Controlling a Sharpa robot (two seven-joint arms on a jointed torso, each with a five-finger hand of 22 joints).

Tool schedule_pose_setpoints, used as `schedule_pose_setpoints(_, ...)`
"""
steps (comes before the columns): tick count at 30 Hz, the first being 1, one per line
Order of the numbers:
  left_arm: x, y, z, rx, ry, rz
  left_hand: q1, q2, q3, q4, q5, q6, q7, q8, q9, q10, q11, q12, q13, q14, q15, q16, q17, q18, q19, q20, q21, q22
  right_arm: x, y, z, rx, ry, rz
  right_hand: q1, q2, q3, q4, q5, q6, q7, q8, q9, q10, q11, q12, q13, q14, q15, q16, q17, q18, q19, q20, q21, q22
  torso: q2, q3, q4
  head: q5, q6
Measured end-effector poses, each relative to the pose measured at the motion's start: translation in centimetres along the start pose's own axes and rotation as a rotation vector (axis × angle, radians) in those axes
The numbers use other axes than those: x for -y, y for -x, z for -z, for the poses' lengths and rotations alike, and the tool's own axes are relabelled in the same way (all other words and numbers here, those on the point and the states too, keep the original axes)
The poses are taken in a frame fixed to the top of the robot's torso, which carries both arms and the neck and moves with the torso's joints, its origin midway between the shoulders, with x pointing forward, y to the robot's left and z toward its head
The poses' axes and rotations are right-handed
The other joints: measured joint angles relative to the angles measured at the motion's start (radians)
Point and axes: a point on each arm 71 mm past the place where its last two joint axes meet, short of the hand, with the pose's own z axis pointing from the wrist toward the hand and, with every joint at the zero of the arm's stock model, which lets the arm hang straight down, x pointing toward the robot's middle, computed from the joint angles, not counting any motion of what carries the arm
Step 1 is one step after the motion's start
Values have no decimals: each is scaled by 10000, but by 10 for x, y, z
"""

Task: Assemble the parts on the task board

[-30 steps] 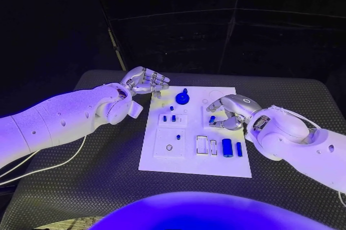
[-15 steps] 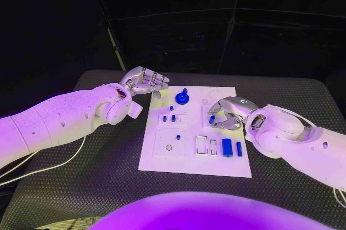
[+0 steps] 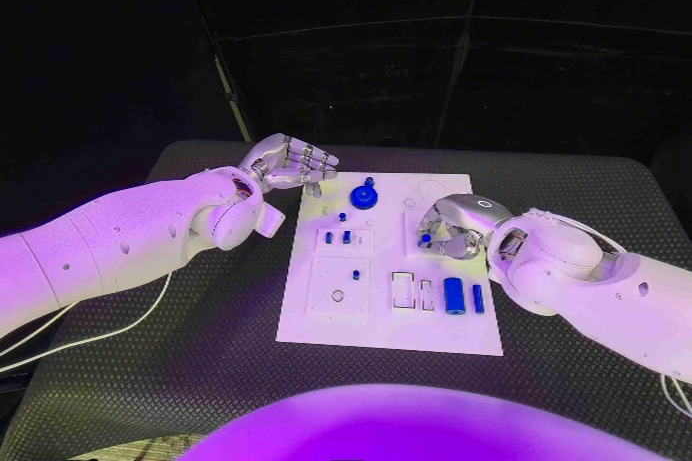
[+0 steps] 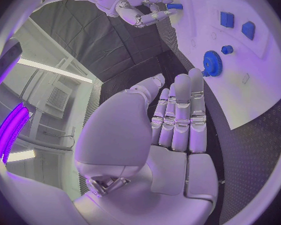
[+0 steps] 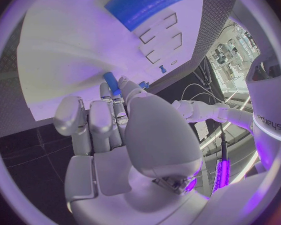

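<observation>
Easing further in over the task board [image 3: 387,326], my right hand [image 3: 450,227] is sliding toward the board's middle compared with a second ago, fingers pinching a small blue peg [image 5: 111,83] just above the white surface. I'm seeing my left hand [image 3: 289,161] sitting where it was, off the board's far left corner, fingers straight and close together, holding nothing. I'm watching the blue gear [image 3: 364,195] staying at the far end, and the blue cylinder [image 3: 454,295] lying near the right edge, unmoved on the worktop [image 3: 173,371].
</observation>
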Motion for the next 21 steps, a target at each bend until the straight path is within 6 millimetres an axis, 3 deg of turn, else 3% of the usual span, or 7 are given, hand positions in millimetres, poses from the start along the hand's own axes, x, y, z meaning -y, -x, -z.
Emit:
schedule_pose_setpoints(15,0,-2,0,-209,4,52,0,0,0,0,0,0,0,0,0,-36,36,0,0,0,0,0,-11,0,0,0,-39,-11,1,-2,-3,-58,-83,90,67,-67,517,-60,0,113,44,-1,-51,181,34,-387,-12,-1,1,60,-2,-1,-1,0,83,70,-6,1,0,-38,0)
schedule_pose_setpoints(21,0,-2,0,-300,-8,75,-48,48,-20,20,0,-36,36,0,0,-36,36,0,0,0,0,0,-22,0,0,0,-39,-24,-2,1,-1,151,9,-4,241,1,1033,-257,-278,334,45,-2,-57,447,18,-445,-9,-1,1,137,91,-1,89,-20,195,245,-11,-3,-1,5,0)
